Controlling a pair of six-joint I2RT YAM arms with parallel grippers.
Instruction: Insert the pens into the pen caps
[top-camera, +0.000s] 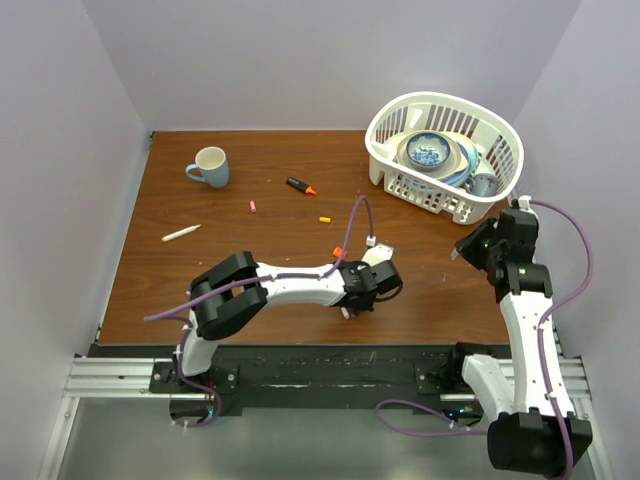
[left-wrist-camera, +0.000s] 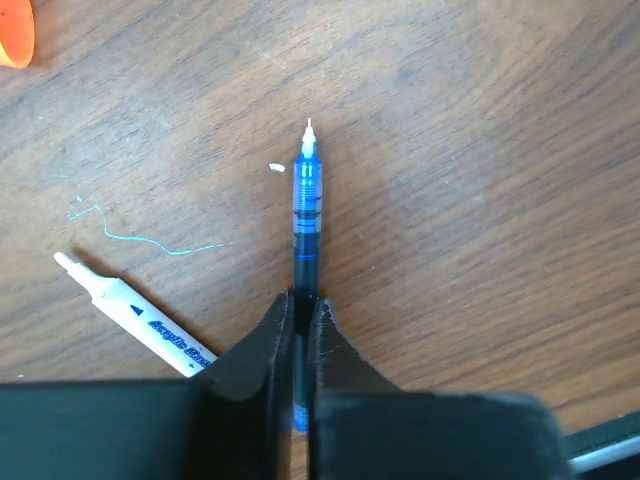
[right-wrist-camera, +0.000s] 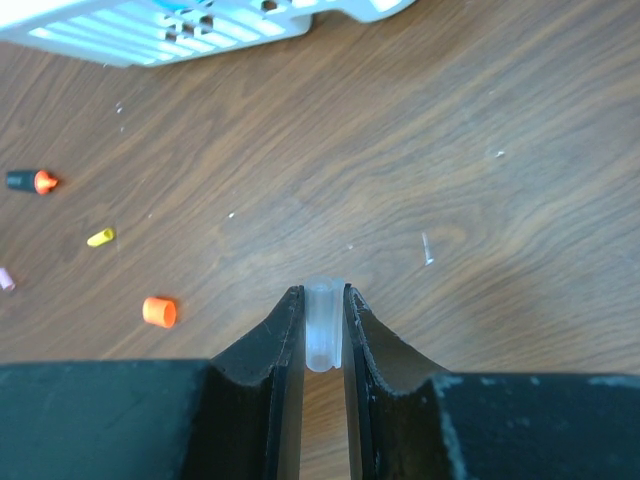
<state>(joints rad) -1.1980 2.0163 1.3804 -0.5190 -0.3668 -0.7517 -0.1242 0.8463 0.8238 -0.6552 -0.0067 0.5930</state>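
Surface (top-camera: 430, 290): brown wood with pale walls around it; the white basket (top-camera: 445, 150) at the far right corner is the landmark.
White pen (left-wrist-camera: 135, 315): uncapped, well left of the basket, just beside the left claw (left-wrist-camera: 303, 305); the barrel print reads "Acrylic", the rest is hidden.
Left claw: closed on the blue pen (left-wrist-camera: 306, 215), low on the barrel with the tip free; the pen is left of and nearer than the basket.
Orange cap (right-wrist-camera: 158, 311): loose, nearer than the basket, just beyond the left claw.
Right claw (right-wrist-camera: 324, 292): clamped on a clear cap (right-wrist-camera: 324, 335), just nearer than the basket; the open end appears to face outward.
Procedure: raise the pen, align its tip with the cap mouth and press straight; the grip is far from the tip, so expect wobble.
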